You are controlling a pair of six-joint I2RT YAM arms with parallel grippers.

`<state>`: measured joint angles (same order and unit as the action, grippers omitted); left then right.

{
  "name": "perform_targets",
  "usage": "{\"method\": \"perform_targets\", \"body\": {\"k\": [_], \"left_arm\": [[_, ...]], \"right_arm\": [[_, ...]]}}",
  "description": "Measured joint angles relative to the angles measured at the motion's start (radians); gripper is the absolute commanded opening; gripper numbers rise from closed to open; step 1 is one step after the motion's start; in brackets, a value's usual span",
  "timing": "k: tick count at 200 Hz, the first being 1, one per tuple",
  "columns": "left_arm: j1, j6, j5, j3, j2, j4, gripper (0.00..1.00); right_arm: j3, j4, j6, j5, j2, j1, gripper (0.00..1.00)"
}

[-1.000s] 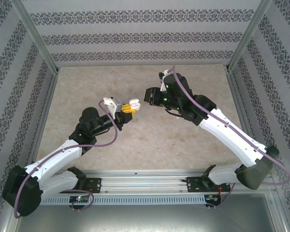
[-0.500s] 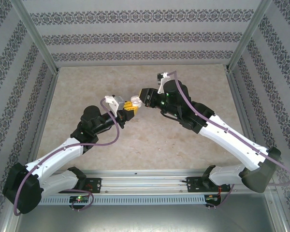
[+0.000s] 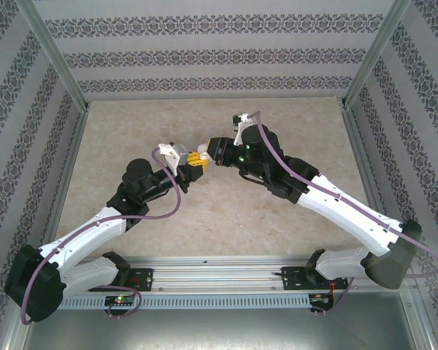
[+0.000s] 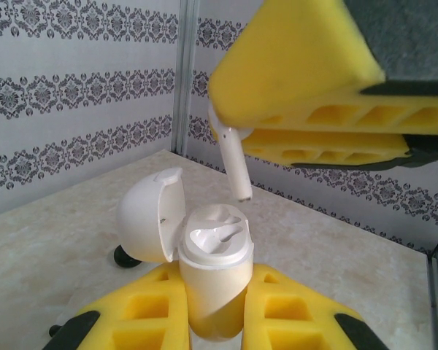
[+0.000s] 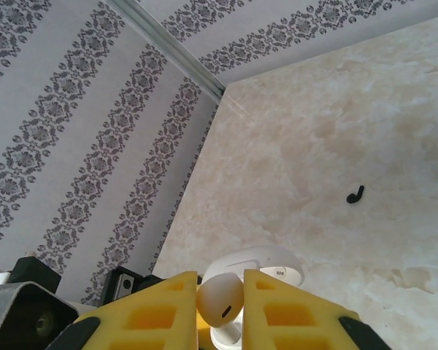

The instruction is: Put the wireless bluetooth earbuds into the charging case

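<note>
Bringing the two arms together above the middle of the table is what the top view is showing: the left gripper and the right gripper are meeting nose to nose, almost touching. What each is carrying is too small to make out from up there.

From the left wrist, the left gripper is clamping the white charging case upright between its fingers, with the lid hanging open to the left of them. Above it, the right gripper's yellow pads are pinching a white earbud by its head, stem pointing down. The stem tip is hovering just above the far rim of the case mouth, not touching it. Something white is lying in one well; whether that is a seated bud I cannot tell.

From the right wrist, the earbud head is sitting between the closed fingers, with the open case directly below them. A small black piece is lying well beyond on the table; I cannot tell what it is.

The step in hand looks like lining up for insertion. The next move is likely calling for nudging the stem over an empty well, then lowering straight before letting go.
</note>
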<state>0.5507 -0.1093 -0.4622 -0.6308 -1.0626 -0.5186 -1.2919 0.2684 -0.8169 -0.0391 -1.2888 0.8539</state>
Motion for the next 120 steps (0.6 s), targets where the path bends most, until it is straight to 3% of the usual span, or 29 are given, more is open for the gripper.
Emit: {"method": "perform_targets", "body": {"k": [120], "left_arm": [[0.000, 0.000, -0.001, 0.000, 0.000, -0.002, 0.00]], "right_arm": [[0.029, -0.006, 0.000, -0.021, -0.012, 0.015, 0.17]]}}
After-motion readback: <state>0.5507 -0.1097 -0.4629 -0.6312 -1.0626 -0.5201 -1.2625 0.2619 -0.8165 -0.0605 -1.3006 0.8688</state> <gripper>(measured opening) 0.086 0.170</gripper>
